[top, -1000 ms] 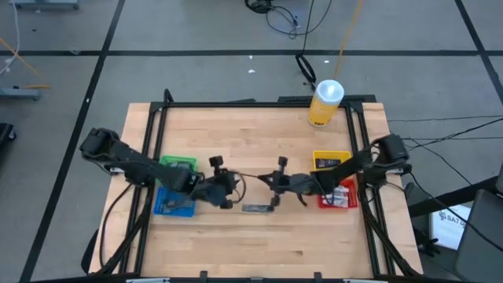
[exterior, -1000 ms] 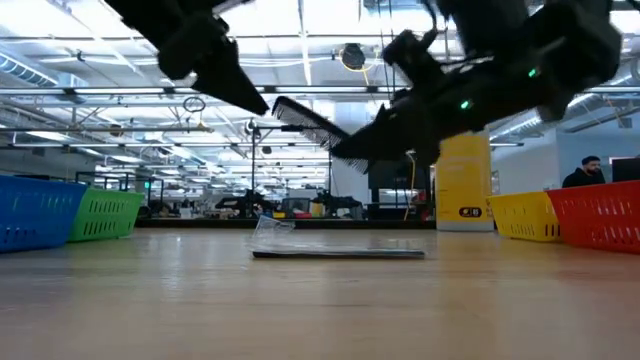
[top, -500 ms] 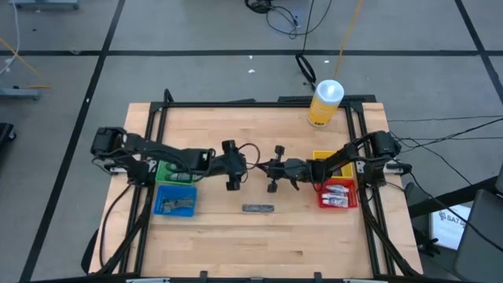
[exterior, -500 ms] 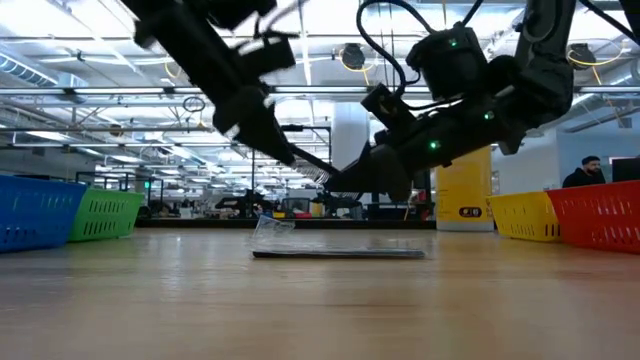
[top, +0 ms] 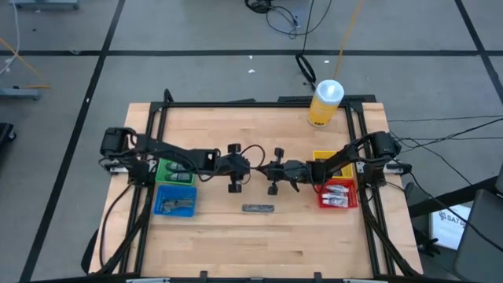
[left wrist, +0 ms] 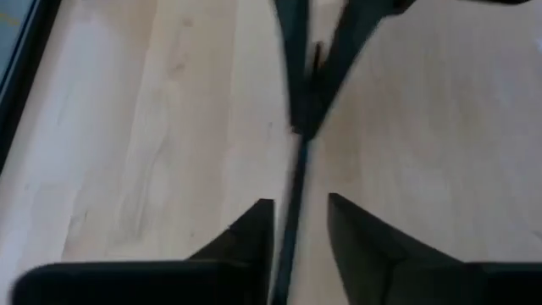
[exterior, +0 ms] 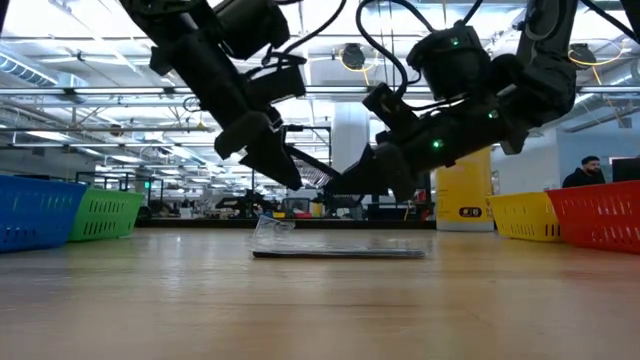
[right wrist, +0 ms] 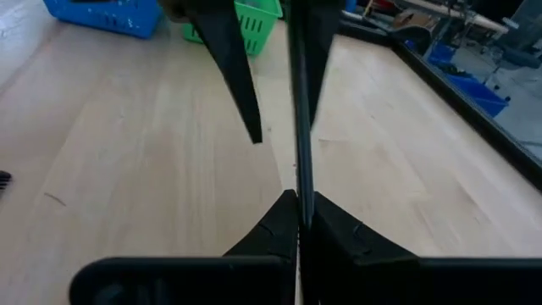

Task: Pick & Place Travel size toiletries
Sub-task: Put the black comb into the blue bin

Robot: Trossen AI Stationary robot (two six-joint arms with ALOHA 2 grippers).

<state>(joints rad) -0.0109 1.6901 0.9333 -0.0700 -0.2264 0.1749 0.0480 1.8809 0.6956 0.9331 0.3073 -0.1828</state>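
A thin dark flat strip (right wrist: 299, 110) is in the air over the table's middle, seen edge-on in both wrist views. My right gripper (right wrist: 301, 216) is shut on it. My left gripper (left wrist: 301, 220) is open and faces the right one; its fingers stand on either side of the strip's free end (left wrist: 294, 186) with a gap on each side. In the high view the left gripper (top: 242, 168) and the right gripper (top: 267, 168) nearly meet. A dark grey flat packet (top: 258, 208) lies flat on the wood nearer the near edge. My right gripper pinches one end of the dark strip (right wrist: 300, 182) between its two fingers, coming level from the table's right and lying along the strip. The strip is lifted clear and sticks straight out from the fingertips toward the left gripper (exterior: 310, 170).
Green bin (top: 177, 171) and blue bin (top: 174, 200) stand at the table's left; yellow bin (top: 326, 159) and red bin (top: 338, 195), which holds small white tubes, stand at its right. A big yellow bottle (top: 324, 102) stands at the far right corner. Bare wood lies near the near edge.
Both grippers have moved toward the table's far edge, carrying the strip away from above the packet on the table. The left arm has swung from over the blue bin to over the green bin, and its gripper has drawn up to the strip's free end.
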